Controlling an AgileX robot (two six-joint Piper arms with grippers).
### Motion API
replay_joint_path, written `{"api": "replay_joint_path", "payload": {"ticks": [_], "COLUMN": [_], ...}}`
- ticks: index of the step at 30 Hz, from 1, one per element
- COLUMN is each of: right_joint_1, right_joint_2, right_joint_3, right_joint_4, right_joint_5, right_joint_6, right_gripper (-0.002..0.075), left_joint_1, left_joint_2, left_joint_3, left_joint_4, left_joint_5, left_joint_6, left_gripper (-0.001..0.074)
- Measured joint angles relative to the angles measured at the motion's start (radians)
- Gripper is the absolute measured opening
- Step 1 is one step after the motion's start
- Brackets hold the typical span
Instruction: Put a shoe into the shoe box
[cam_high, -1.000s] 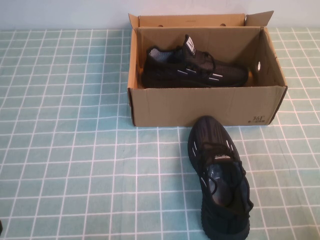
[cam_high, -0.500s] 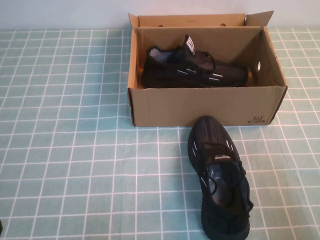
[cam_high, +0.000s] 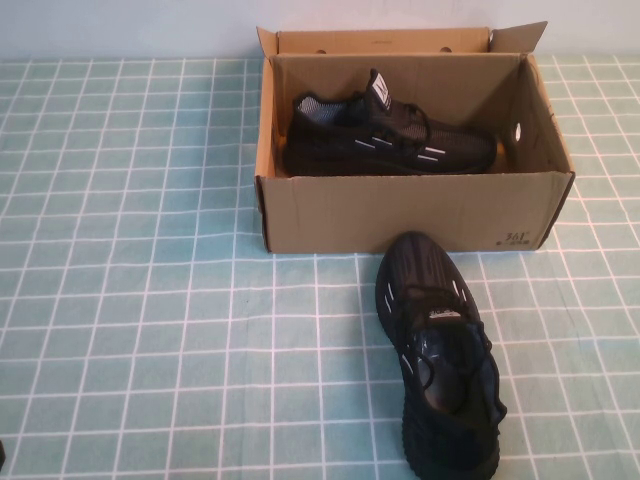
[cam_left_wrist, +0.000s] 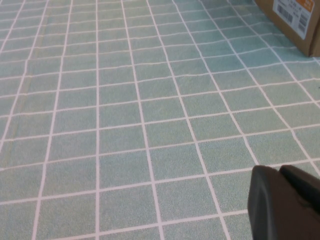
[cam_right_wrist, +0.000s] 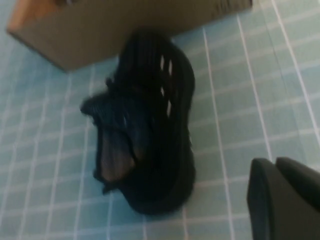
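Note:
A black knit shoe (cam_high: 440, 350) lies on the table just in front of the brown cardboard shoe box (cam_high: 410, 215), toe towards the box. A second identical shoe (cam_high: 385, 140) sits upright inside the box. Neither gripper shows in the high view. My right gripper (cam_right_wrist: 276, 162) is shut and empty, hovering over the cloth beside the loose shoe (cam_right_wrist: 145, 125), apart from it, with the box (cam_right_wrist: 100, 30) beyond. My left gripper (cam_left_wrist: 279, 170) is shut and empty over bare cloth, far from the box corner (cam_left_wrist: 295, 20).
A teal cloth with a white grid (cam_high: 140, 300) covers the table. The box's flaps stand upright at the back (cam_high: 380, 40). An orange-and-white label (cam_left_wrist: 292, 12) is on the box's end wall.

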Motion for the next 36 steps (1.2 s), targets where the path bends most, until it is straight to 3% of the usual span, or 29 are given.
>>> {"api": "replay_joint_path", "payload": {"ticks": [5, 9, 13, 18, 27, 30, 36], "right_joint_1": [0.0, 0.003, 0.065, 0.215, 0.644, 0.754, 0.815], "right_joint_2": [0.234, 0.369, 0.478, 0.62, 0.889, 0.979, 1.103], "right_joint_3": [-0.178, -0.26, -0.307, -0.371, -0.616, -0.71, -0.824], "right_joint_4": [-0.12, -0.149, -0.128, -0.119, -0.227, -0.322, -0.463], "right_joint_5": [0.232, 0.273, 0.253, 0.222, 0.212, 0.212, 0.207], "right_joint_6": [-0.086, -0.17, -0.254, -0.352, -0.466, -0.47, -0.477], "right_gripper": [-0.0007, -0.0006, -0.0006, -0.0006, 0.0005, 0.0073, 0.0365], "left_joint_1": [0.0, 0.0, 0.0, 0.0, 0.0, 0.0, 0.0], "left_joint_2": [0.0, 0.0, 0.0, 0.0, 0.0, 0.0, 0.0], "left_joint_3": [0.0, 0.0, 0.0, 0.0, 0.0, 0.0, 0.0], "left_joint_4": [0.0, 0.0, 0.0, 0.0, 0.0, 0.0, 0.0], "left_joint_5": [0.0, 0.0, 0.0, 0.0, 0.0, 0.0, 0.0], "left_joint_6": [0.0, 0.0, 0.0, 0.0, 0.0, 0.0, 0.0], "left_gripper": [-0.0004, -0.0004, -0.0004, -0.0004, -0.0004, -0.0004, -0.0004]}}
